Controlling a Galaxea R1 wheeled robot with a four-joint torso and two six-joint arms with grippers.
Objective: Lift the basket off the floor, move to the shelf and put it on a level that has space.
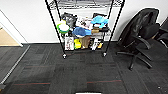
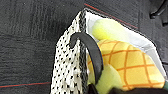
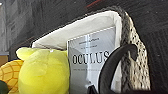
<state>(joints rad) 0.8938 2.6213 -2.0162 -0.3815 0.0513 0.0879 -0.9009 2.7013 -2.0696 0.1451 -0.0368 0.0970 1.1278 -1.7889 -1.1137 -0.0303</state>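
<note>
The basket (image 2: 65, 62) is cream woven with a pale liner and hangs above the floor (image 2: 27, 37) of dark grey carpet with thin red lines. It holds a yellow plush toy (image 2: 125, 65) and a white Oculus box (image 3: 91, 57). My left gripper (image 2: 75, 41) hooks a curved black finger over one end wall. My right gripper (image 3: 126, 53) grips the other end of the basket (image 3: 135, 67) the same way. The shelf (image 1: 56, 25), a black wire rack, stands straight ahead against the white wall. Its wire-grid level (image 1: 85, 4) lies above two cluttered tiers.
A black office chair (image 1: 142, 32) stands right of the rack, its legs reaching onto the carpet. Left, a doorway with tan wooden flooring (image 1: 6, 38) opens. The lower tiers hold blue caps (image 1: 80, 31), a green-rimmed bowl (image 1: 63, 27) and boxes. Open carpet lies between me and the rack.
</note>
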